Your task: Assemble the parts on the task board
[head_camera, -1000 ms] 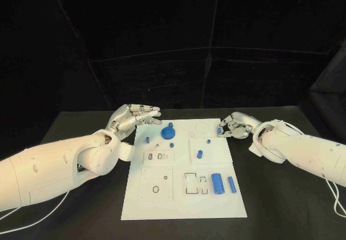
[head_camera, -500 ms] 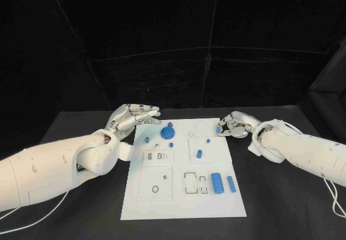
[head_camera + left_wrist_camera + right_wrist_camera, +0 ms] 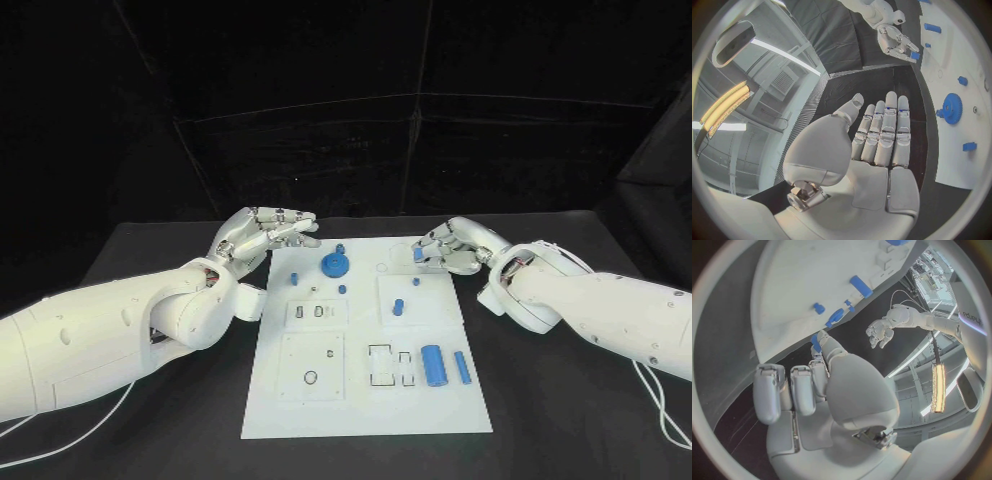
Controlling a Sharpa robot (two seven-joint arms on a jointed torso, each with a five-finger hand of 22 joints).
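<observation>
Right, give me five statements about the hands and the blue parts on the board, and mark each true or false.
1. The right hand holds a small blue part in its fingers. True.
2. The left hand grips the blue gear. False: it holds nothing, and the blue gear lies on the task board.
3. The left hand's fingers are clenched into a fist. False: in the left wrist view they lie extended.
4. Two long blue parts lie side by side near the board's right edge. True.
5. The right hand hangs over the board's near edge. False: it is at the far right corner.
</observation>
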